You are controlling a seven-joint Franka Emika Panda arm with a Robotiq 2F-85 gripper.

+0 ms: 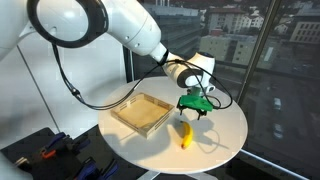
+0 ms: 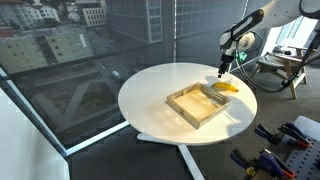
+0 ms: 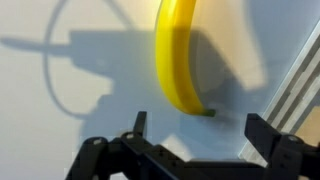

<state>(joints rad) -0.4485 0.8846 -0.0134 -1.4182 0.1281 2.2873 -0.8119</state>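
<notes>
- Hovering over the round white table (image 1: 225, 122) in an exterior view, the black two-finger gripper with green trim (image 1: 194, 111) has its jaws spread wide and grips nothing. The curved yellow banana (image 1: 184, 135) lies flat on the tabletop below the jaws, clear of them. The shallow square wooden tray (image 1: 127, 124) sits off to one side of the jaws.
- Seen in an exterior view across the table (image 2: 150, 100), the gripper (image 2: 222, 75) hangs just above the banana (image 2: 227, 87). The tray (image 2: 182, 112) lies just beside the fruit.
- In the wrist view, the fingertips (image 3: 138, 125) stand well apart at the bottom edge, so the gripper (image 3: 197, 128) is plainly open. The banana (image 3: 178, 50) stretches lengthwise ahead of the gap. Its dark end points back between the jaws and touches neither finger.
</notes>
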